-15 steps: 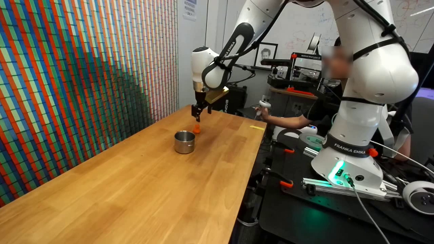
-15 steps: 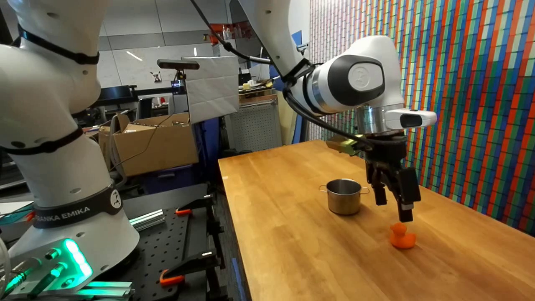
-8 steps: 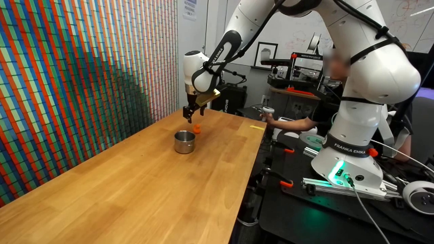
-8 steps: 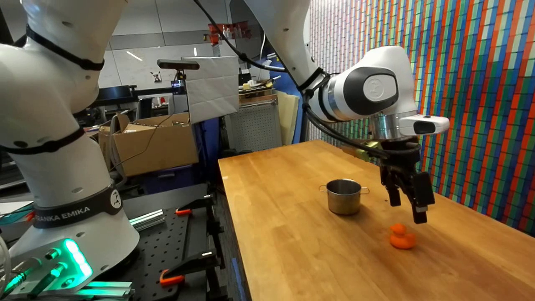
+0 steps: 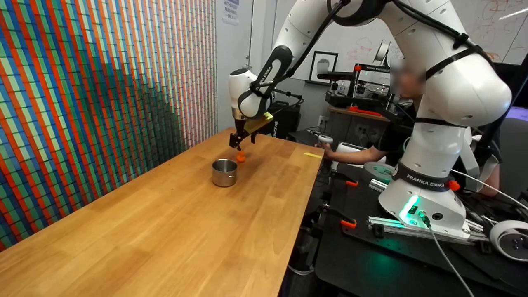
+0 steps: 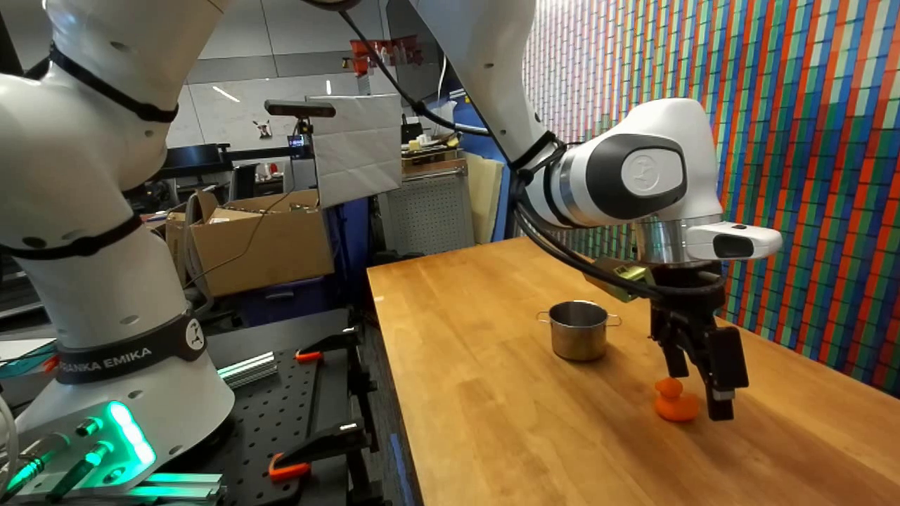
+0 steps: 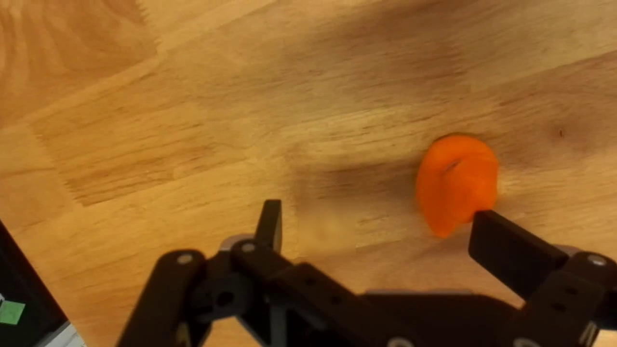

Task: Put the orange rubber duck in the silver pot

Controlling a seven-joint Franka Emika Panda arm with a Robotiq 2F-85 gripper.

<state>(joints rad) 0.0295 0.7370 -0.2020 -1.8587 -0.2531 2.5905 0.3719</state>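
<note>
The orange rubber duck (image 6: 676,406) stands upright on the wooden table and also shows in an exterior view (image 5: 241,157). The silver pot (image 6: 578,339), with thin wire handles, stands upright near the duck; it also shows in an exterior view (image 5: 224,177) and is out of the wrist view. My gripper (image 6: 699,393) is open with nothing between its fingers, low over the table beside the duck. In the wrist view, the gripper (image 7: 378,216) has its jaws wide apart. The duck (image 7: 455,180) lies ahead of the right finger (image 7: 511,253), whose tip overlaps it; contact cannot be told.
The wooden table (image 5: 185,231) runs along a striped, tiled wall (image 5: 103,103). A yellow strip (image 5: 312,155) lies near a table edge. A person with a hand controller (image 5: 325,139) sits beyond it. The robot base stands on a black bench with clamps (image 6: 292,467).
The arm has moved a little toward the right of an exterior view and then come lower beside the duck. The jaws stay open. The duck and pot have not moved.
</note>
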